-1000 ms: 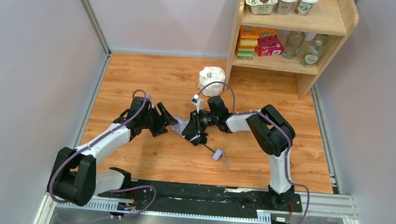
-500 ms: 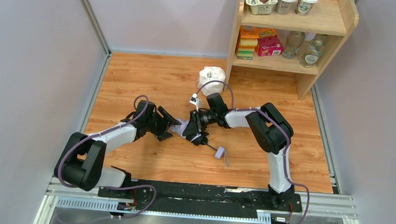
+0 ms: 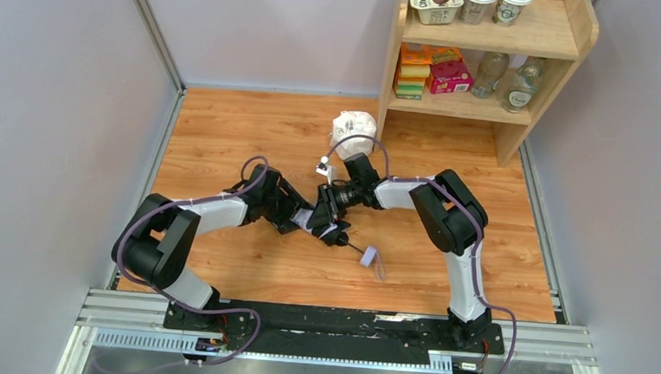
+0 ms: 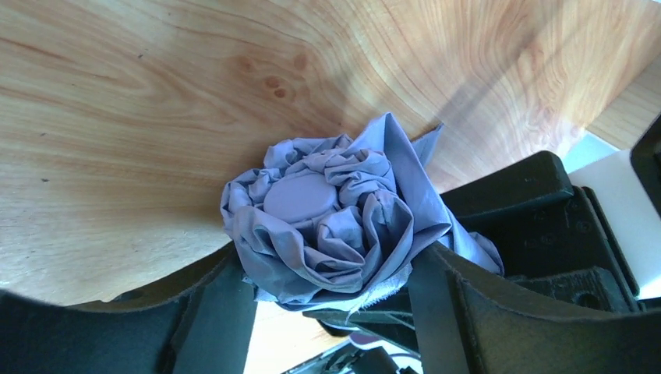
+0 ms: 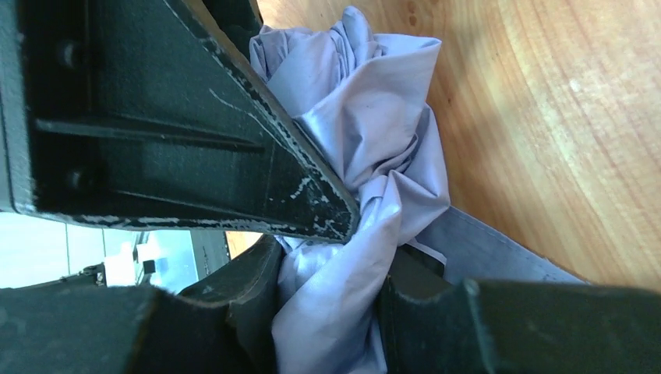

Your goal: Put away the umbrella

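Observation:
The umbrella (image 3: pixel 315 220) lies folded on the wooden floor, its bunched lavender canopy between my two grippers. Its thin black shaft runs to the small lavender handle (image 3: pixel 365 256) with its strap. My left gripper (image 3: pixel 296 214) is open, its fingers on either side of the canopy's capped end (image 4: pixel 300 197). In the left wrist view the left gripper (image 4: pixel 329 259) touches the fabric on both sides. My right gripper (image 3: pixel 331 208) is shut on the canopy fabric (image 5: pixel 366 148). In the right wrist view the right gripper (image 5: pixel 331 290) pinches the cloth.
A white plastic-wrapped lump (image 3: pixel 353 129) sits behind the right gripper, by the foot of a wooden shelf (image 3: pixel 498 110) that holds boxes, bottles and cups. Grey walls close the floor on the left, back and right.
My left arm has moved right, bringing its open gripper up to and around the canopy's end. The right gripper has kept its hold and barely moved.

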You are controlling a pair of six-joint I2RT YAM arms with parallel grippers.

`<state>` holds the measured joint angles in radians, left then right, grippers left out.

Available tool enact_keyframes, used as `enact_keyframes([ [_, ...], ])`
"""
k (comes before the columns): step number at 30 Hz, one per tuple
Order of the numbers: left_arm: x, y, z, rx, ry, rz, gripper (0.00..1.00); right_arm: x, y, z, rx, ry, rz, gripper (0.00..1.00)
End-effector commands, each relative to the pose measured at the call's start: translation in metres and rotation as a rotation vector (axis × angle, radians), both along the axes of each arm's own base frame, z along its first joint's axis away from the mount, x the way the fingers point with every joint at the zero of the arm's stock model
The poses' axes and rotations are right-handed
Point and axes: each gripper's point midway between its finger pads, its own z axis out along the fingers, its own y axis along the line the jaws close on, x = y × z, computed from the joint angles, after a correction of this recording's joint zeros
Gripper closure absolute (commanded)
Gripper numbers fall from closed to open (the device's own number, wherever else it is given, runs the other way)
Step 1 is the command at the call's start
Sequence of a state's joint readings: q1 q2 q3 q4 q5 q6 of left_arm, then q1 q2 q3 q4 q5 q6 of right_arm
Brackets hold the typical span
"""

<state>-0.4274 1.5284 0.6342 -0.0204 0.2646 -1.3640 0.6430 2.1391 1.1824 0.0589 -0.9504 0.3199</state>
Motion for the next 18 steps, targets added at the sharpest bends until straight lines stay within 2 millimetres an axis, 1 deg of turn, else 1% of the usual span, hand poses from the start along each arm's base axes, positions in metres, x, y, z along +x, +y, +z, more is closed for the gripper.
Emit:
enact_keyframes([
  [1, -0.043, 0.013, -0.060, 0.205, 0.195, -0.054, 0.33, -0.064, -0.071, -0.112, -0.462, 0.222, -0.009, 1.00],
  [2, -0.047, 0.016, -0.066, 0.224, 0.221, -0.065, 0.46, -0.064, -0.071, -0.112, -0.464, 0.221, -0.007, 1.00],
  [3, -0.058, 0.018, -0.078, 0.234, 0.276, -0.082, 0.54, -0.064, -0.070, -0.111, -0.464, 0.218, -0.001, 1.00],
  [4, -0.066, 0.019, -0.084, 0.238, 0.309, -0.097, 0.70, -0.063, -0.069, -0.109, -0.468, 0.212, 0.000, 1.00],
  [5, -0.074, 0.023, -0.091, 0.252, 0.338, -0.116, 0.74, -0.060, -0.068, -0.107, -0.471, 0.198, -0.005, 1.00],
  [6, -0.078, 0.025, -0.095, 0.261, 0.353, -0.121, 0.82, -0.059, -0.067, -0.103, -0.471, 0.191, -0.004, 1.00],
  [7, -0.087, 0.032, -0.102, 0.286, 0.374, -0.128, 0.84, -0.057, -0.065, -0.098, -0.465, 0.183, -0.007, 1.00],
  [8, -0.090, 0.034, -0.104, 0.292, 0.378, -0.128, 0.89, -0.054, -0.064, -0.094, -0.470, 0.165, -0.013, 0.98],
  [9, -0.097, 0.038, -0.108, 0.294, 0.385, -0.129, 0.91, -0.052, -0.063, -0.089, -0.474, 0.148, -0.018, 0.94],
  [10, -0.100, 0.039, -0.110, 0.299, 0.389, -0.133, 0.92, -0.048, -0.061, -0.083, -0.476, 0.130, -0.024, 0.87],
  [11, -0.103, 0.043, -0.113, 0.315, 0.390, -0.139, 0.95, -0.043, -0.058, -0.076, -0.484, 0.105, -0.036, 0.78],
  [12, -0.104, 0.045, -0.113, 0.322, 0.390, -0.143, 0.95, -0.039, -0.057, -0.069, -0.493, 0.083, -0.045, 0.73],
  [13, -0.107, 0.048, -0.115, 0.337, 0.395, -0.147, 0.96, -0.033, -0.055, -0.062, -0.502, 0.053, -0.056, 0.65],
  [15, -0.108, 0.049, -0.114, 0.343, 0.394, -0.158, 0.96, -0.022, -0.052, -0.044, -0.527, -0.014, -0.091, 0.42],
  [17, -0.110, 0.051, -0.114, 0.350, 0.395, -0.161, 0.97, -0.008, -0.050, -0.021, -0.533, -0.100, -0.135, 0.23],
  [18, -0.109, 0.052, -0.114, 0.352, 0.390, -0.158, 0.97, 0.001, -0.050, -0.010, -0.536, -0.150, -0.165, 0.16],
])
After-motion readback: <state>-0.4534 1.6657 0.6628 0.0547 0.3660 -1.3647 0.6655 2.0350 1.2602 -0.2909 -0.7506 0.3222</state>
